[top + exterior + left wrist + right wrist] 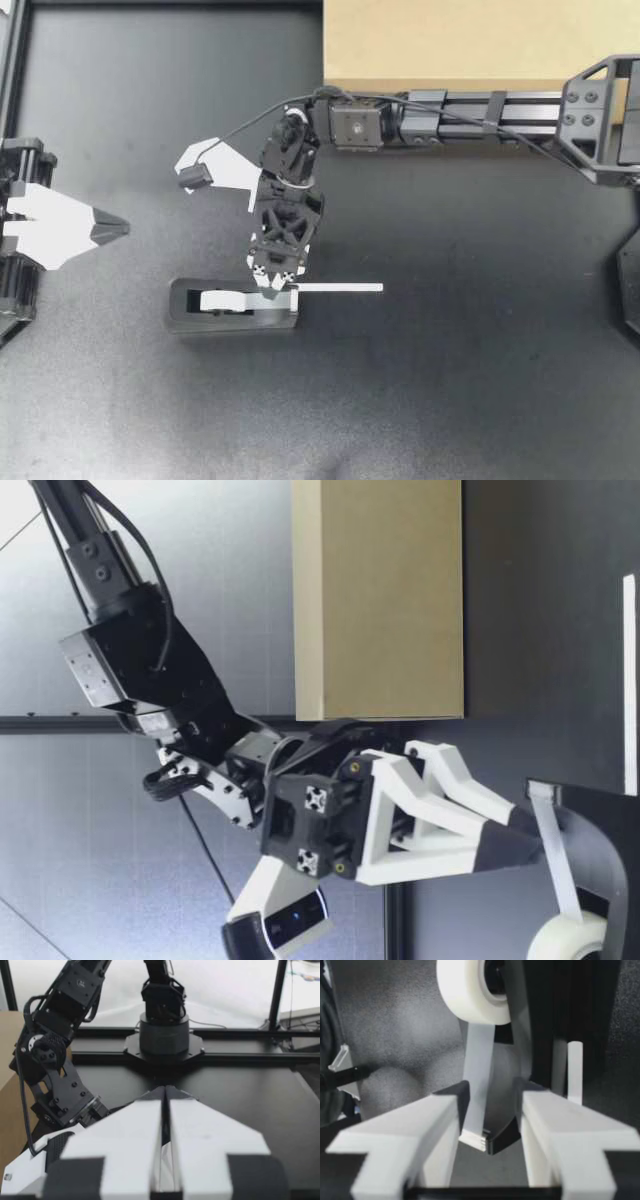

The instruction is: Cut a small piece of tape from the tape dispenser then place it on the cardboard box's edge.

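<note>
The black tape dispenser (232, 306) sits mid-table with its white roll (475, 990) inside. My right gripper (272, 288) points down at the dispenser's cutter end and is open. In the right wrist view the tape strip (478, 1075) runs from the roll to the cutter, between the spread fingers (440, 1120) of my right gripper (490, 1105), with a gap on one side. The low view shows my right gripper (525, 832) just off the dispenser (600, 830). My left gripper (112, 229) rests shut at the table's left, empty. The cardboard box (470, 45) stands at the back.
A loose white strip (340, 288) lies flat on the table, stretching right from the dispenser's cutter end. My right arm (480, 115) stretches along the box's front edge. Dark table surface (450, 380) spreads to the front and right.
</note>
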